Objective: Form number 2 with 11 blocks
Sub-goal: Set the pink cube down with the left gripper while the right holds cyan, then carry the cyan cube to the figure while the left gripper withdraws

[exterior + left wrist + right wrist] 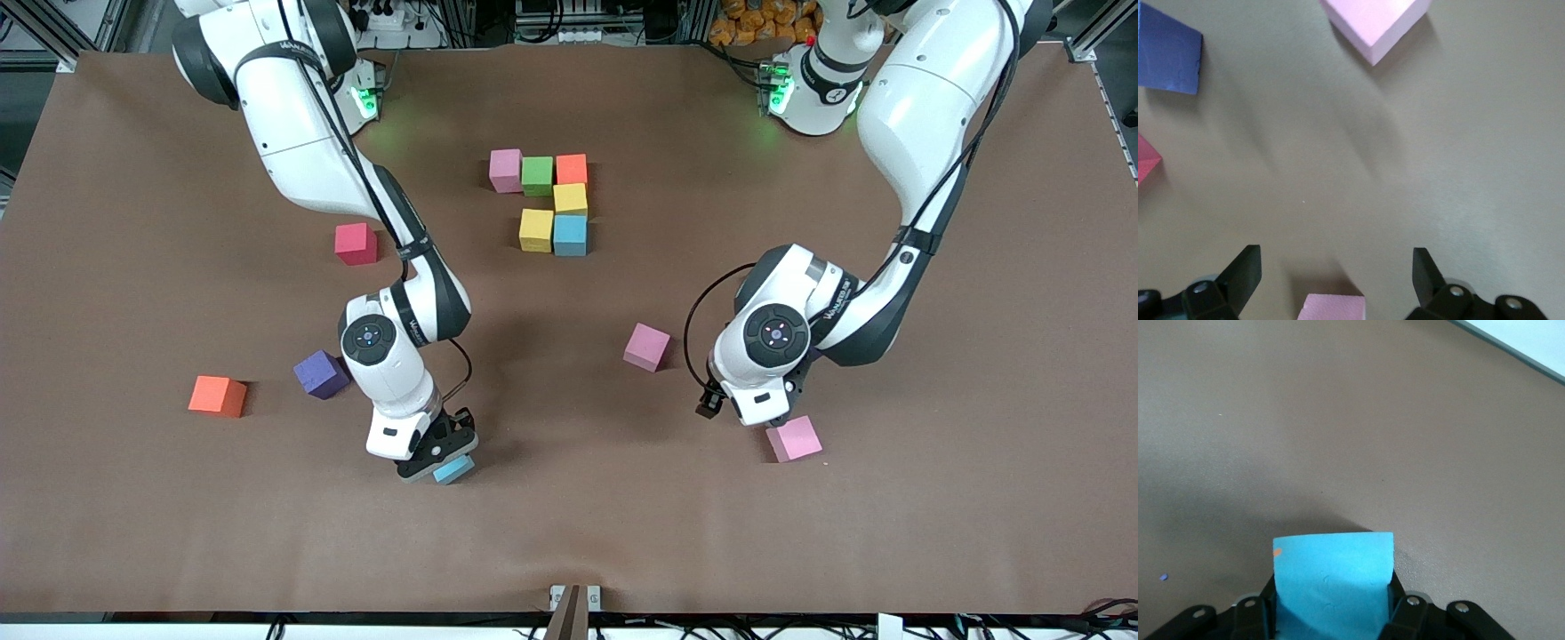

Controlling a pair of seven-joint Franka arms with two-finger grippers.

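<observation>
Toward the right arm's end of the table (133, 533), an orange block (217, 396) and a purple block (321, 373) sit loose, with a red cube (356, 243) closer to the arms' bases, and the right gripper (442, 459) is clenched on a light blue block (454, 468) down near the front edge. In the middle, closer to the edge where the arms stand, six touching blocks (553, 200) make the started number 2. Toward the left arm's end lie a pink block (646, 346) and another pink block (794, 439), with the left gripper (756, 413) spread wide and empty in the air between the two.
</observation>
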